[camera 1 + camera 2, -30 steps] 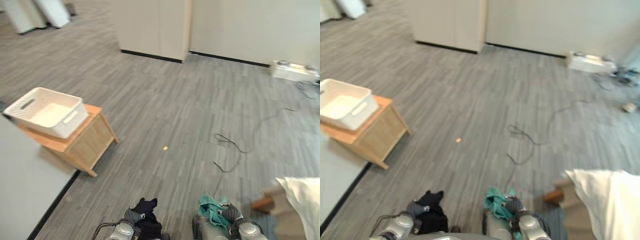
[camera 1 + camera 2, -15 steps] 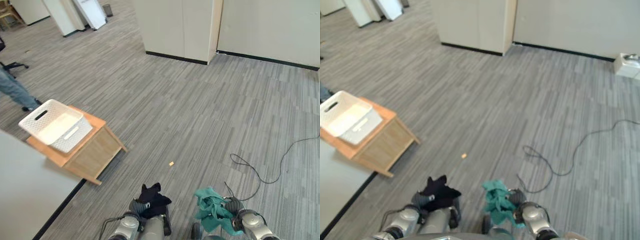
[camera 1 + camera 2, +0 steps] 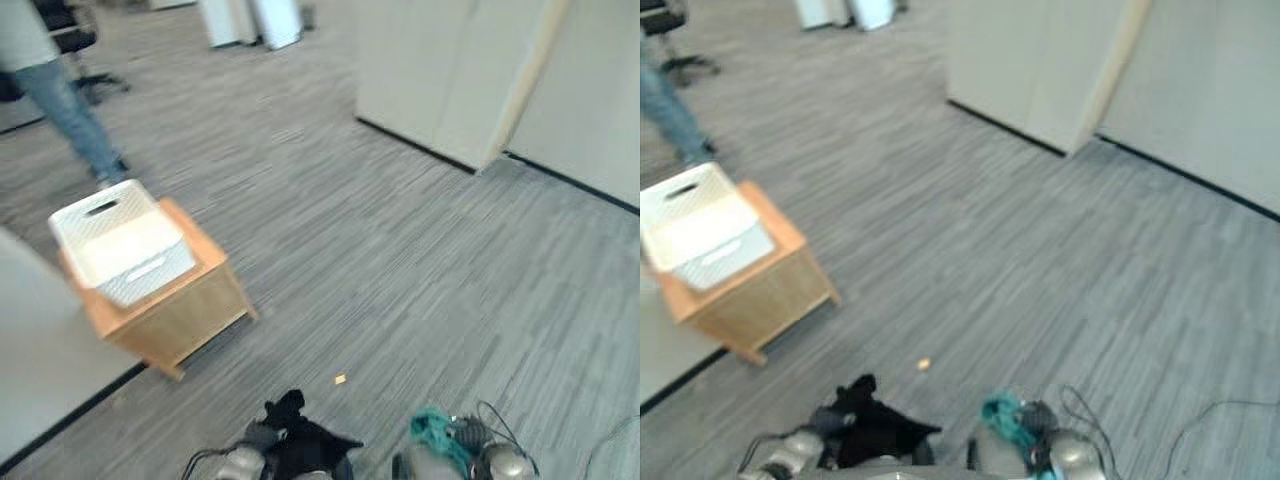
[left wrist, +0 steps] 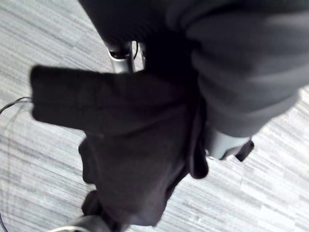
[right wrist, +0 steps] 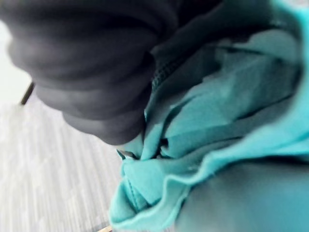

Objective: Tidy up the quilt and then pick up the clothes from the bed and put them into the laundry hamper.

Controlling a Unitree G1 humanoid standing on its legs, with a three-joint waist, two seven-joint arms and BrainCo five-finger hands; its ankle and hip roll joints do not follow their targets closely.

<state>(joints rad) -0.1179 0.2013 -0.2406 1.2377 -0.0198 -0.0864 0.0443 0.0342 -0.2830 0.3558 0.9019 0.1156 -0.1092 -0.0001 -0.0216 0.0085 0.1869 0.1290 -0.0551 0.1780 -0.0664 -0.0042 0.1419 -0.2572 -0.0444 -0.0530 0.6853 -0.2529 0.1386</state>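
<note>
A black garment [image 3: 300,440] bunches over my left hand [image 3: 245,462] at the bottom edge, and close up the dark cloth [image 4: 130,164] hangs from that hand. My right hand [image 3: 500,462] holds a teal garment [image 3: 435,432], whose folds [image 5: 217,145] press against its dark cover. Both hands are shut on their cloth, low in front of me. The white slotted laundry hamper [image 3: 122,243] stands on a low wooden stand [image 3: 180,310] ahead to the left, well away from both hands.
A person's legs in jeans [image 3: 60,90] stand beyond the hamper at the far left. A pale panel [image 3: 30,350] with a dark base strip runs along the near left. Cream partition walls [image 3: 450,70] close the far side. A small tan scrap [image 3: 340,378] lies on the grey floor.
The camera has swung left: the hamper and stand now sit closer to the middle and the person's legs are nearer. Both hands still hold their garments low in front.
</note>
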